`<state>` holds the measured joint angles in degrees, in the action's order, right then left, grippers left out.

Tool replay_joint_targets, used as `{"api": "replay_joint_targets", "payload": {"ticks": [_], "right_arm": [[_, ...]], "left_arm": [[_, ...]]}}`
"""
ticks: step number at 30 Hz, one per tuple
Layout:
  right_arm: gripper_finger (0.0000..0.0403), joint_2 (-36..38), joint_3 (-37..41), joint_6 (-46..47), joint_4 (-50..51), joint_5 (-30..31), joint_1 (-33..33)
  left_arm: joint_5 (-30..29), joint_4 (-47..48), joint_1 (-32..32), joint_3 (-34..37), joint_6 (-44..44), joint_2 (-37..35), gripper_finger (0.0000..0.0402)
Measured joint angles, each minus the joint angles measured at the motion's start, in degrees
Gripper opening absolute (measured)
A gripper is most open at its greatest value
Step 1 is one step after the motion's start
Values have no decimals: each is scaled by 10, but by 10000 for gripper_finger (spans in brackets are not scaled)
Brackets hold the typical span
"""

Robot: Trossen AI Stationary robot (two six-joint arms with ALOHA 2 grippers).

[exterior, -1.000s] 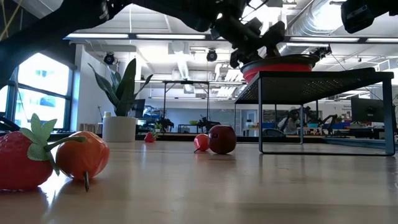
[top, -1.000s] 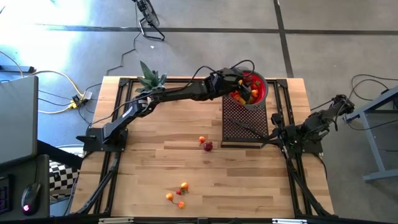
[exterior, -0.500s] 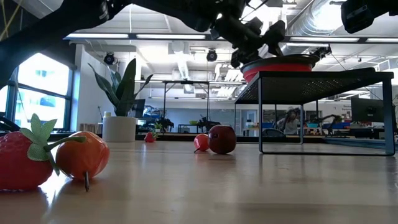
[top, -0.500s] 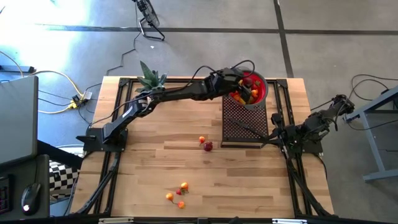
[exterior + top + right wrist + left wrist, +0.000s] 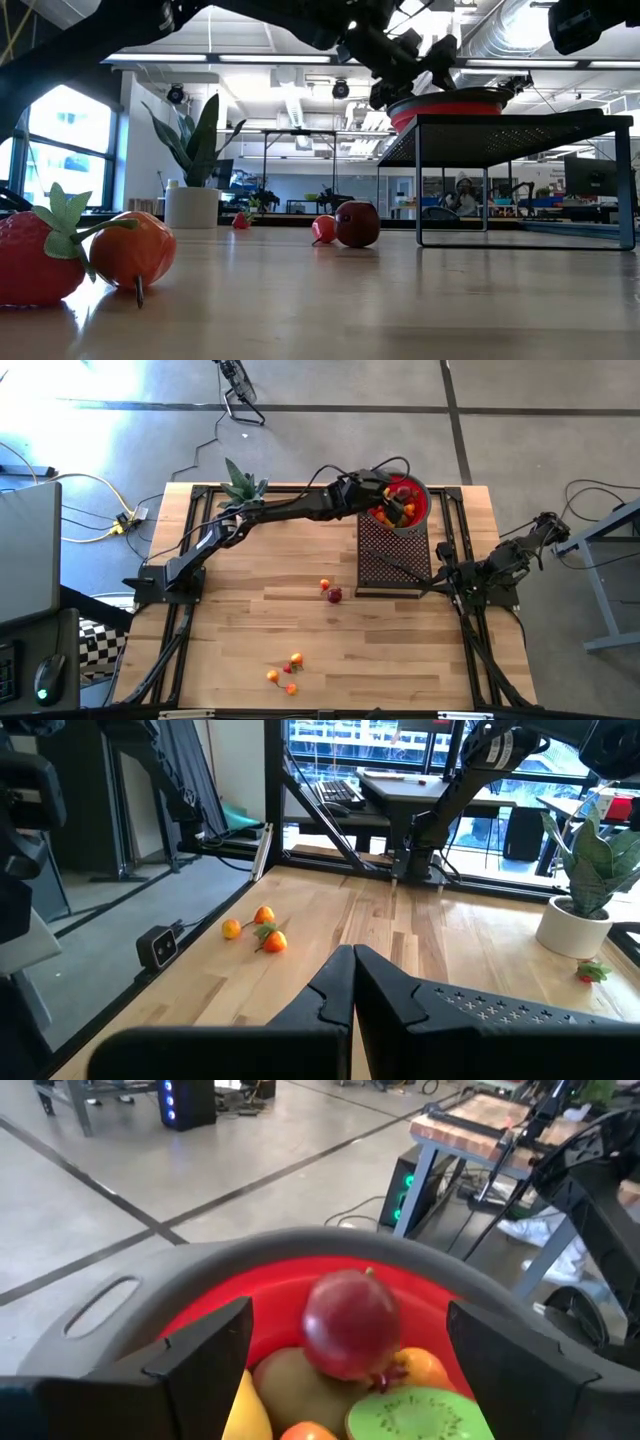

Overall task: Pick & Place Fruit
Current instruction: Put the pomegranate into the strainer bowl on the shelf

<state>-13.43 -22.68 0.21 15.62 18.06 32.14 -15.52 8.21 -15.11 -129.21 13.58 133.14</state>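
Beyond the closed fingers (image 5: 352,982), three orange fruits (image 5: 257,929) lie clustered on the table (image 5: 420,945); a potted plant (image 5: 580,900) stands off to the side.

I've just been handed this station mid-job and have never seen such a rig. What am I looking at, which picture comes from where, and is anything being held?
It is a wooden table with two dark robot arms. One picture looks straight down, one looks level across the tabletop, and one camera rides on each wrist.

The left gripper reaches over a red bowl, which stands on a black mesh stand. Its fingers are spread wide and empty; a red apple lies on the pile of fruit in the bowl just below it.

The right gripper waits shut and empty at the table's right edge.

On the table lie two red fruits mid-table, a small cluster of orange ones near the front, and a potted plant at the back.
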Motion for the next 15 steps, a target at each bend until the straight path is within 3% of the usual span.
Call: {"api": "replay_joint_targets", "payload": {"ticks": [11,15], "right_arm": [[2,0,0,0,0,0,0],[2,0,0,0,-7,0,0]], "left_arm": [[25,49,0,1,7,-13,328],[-14,62,19,0,-41,-36,328]]}}
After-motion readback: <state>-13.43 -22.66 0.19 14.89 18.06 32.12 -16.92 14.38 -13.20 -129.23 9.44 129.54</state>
